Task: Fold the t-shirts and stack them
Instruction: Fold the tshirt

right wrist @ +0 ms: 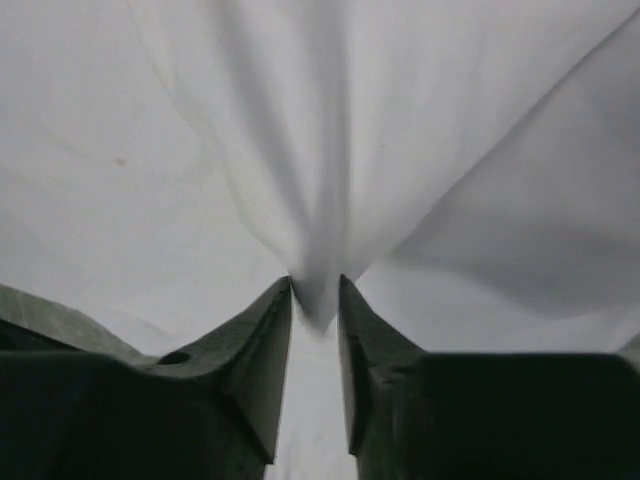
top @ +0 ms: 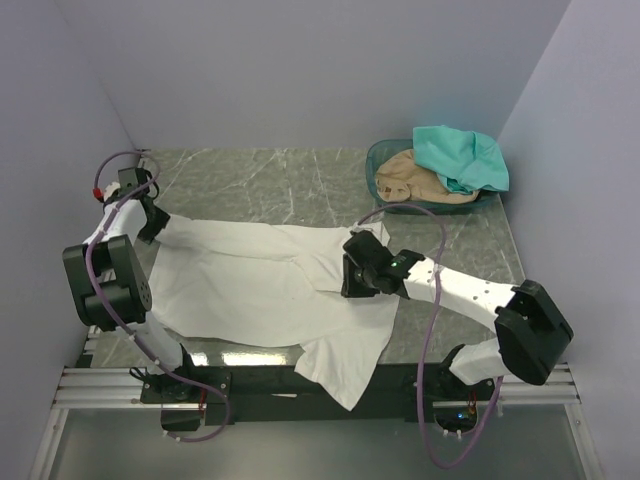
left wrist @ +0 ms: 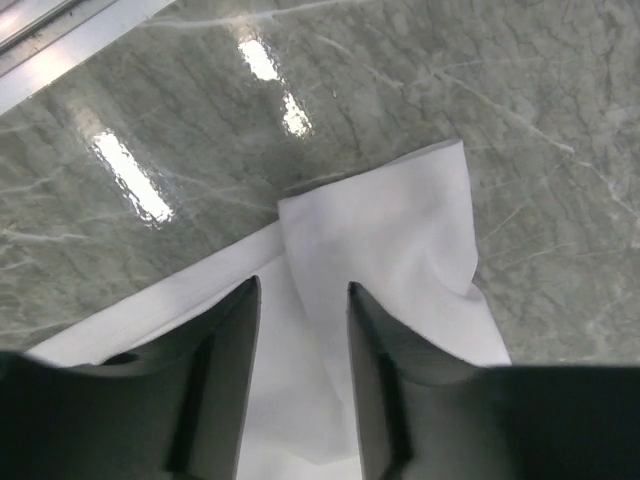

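Note:
The white t-shirt point(top: 250, 280) lies spread across the marble table, with one part hanging over the front edge. My left gripper point(top: 153, 226) is at the shirt's far left end. In the left wrist view it point(left wrist: 300, 292) is open, its fingers apart just above a corner of the white cloth point(left wrist: 390, 230). My right gripper point(top: 350, 278) is over the shirt's right half. In the right wrist view it point(right wrist: 315, 290) is partly open around a raised pinch of white cloth point(right wrist: 330, 150). The teal t-shirt point(top: 462, 158) and the tan t-shirt point(top: 412, 180) lie bunched in the basket.
The translucent green basket point(top: 374, 168) stands at the back right of the table. Grey walls close in the left, back and right sides. A metal rail point(top: 100, 385) runs along the near edge by the arm bases.

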